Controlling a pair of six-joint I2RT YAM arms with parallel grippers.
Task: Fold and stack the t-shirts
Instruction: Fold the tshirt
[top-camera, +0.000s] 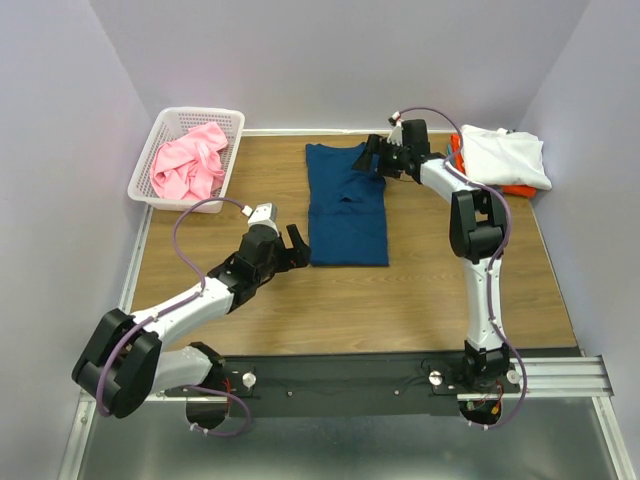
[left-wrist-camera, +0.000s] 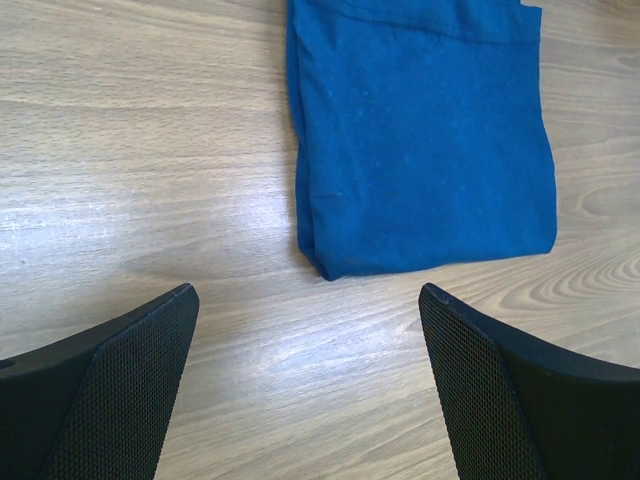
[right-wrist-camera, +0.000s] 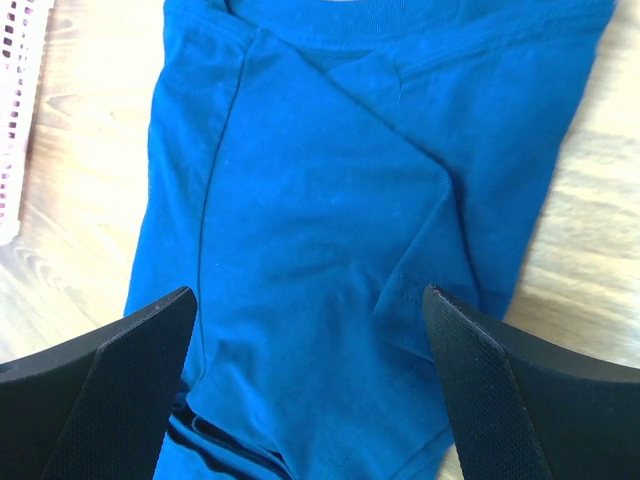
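Note:
A teal-blue t-shirt (top-camera: 347, 205) lies folded into a long strip on the middle of the wooden table; it also shows in the left wrist view (left-wrist-camera: 420, 140) and the right wrist view (right-wrist-camera: 350, 200). My left gripper (top-camera: 290, 247) is open and empty, low over the table just left of the shirt's near corner. My right gripper (top-camera: 378, 160) is open and empty, hovering over the shirt's far right part by the collar. A pink t-shirt (top-camera: 188, 165) lies crumpled in the white basket (top-camera: 170, 122). A folded white t-shirt (top-camera: 503, 155) lies on an orange one (top-camera: 516, 190) at the back right.
The basket stands at the back left corner against the wall. Grey walls close the table on three sides. A metal rail (top-camera: 350, 375) with the arm bases runs along the near edge. Bare wood (top-camera: 400, 300) lies in front of the shirt.

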